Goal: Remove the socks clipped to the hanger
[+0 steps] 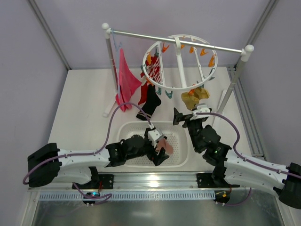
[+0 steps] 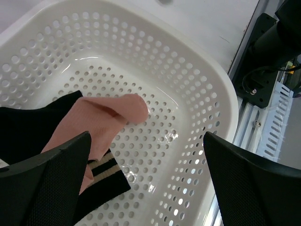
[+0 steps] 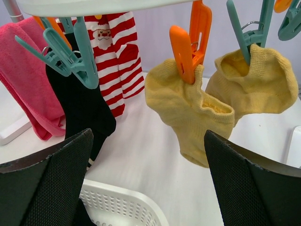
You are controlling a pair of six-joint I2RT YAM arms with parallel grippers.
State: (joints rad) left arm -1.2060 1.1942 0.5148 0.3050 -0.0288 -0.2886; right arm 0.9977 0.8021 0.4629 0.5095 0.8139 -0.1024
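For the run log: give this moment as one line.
left pincer open over basket | pink sock in basket | right pincer open facing yellow socks | striped sock, black sock, yellow socks on hanger

Metal rail (image 1: 136, 35) across hanger (image 1: 180, 70) top

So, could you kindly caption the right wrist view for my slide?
Open right gripper faces two mustard socks clipped to the hanger.

Pink sock (image 2: 101, 117) in white basket (image 2: 214, 80)
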